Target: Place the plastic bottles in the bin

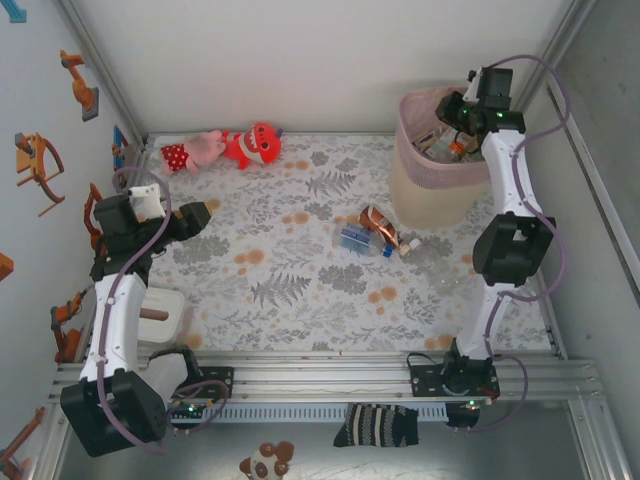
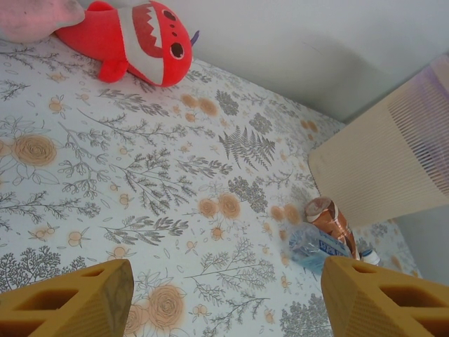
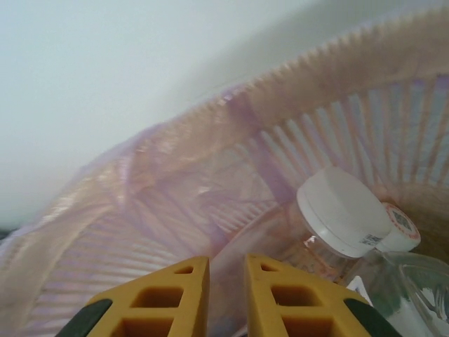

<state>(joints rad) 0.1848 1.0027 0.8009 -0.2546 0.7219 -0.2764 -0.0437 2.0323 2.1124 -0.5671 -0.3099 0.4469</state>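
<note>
meanwhile, red plush (image 1: 255, 145) and pink plush (image 1: 200, 150) lie well apart from bottles (image 1: 355, 240).

The left arm (image 1: 112, 320) and right arm (image 1: 508, 175) share white tubular links between chunky black joint housings, each trailed by a looping lilac cable (image 1: 560, 105). The left gripper (image 2: 226, 298) and right gripper (image 3: 226, 284) have mustard-yellow wedge fingers (image 2: 77, 302) with hollow triangular cells.
</note>
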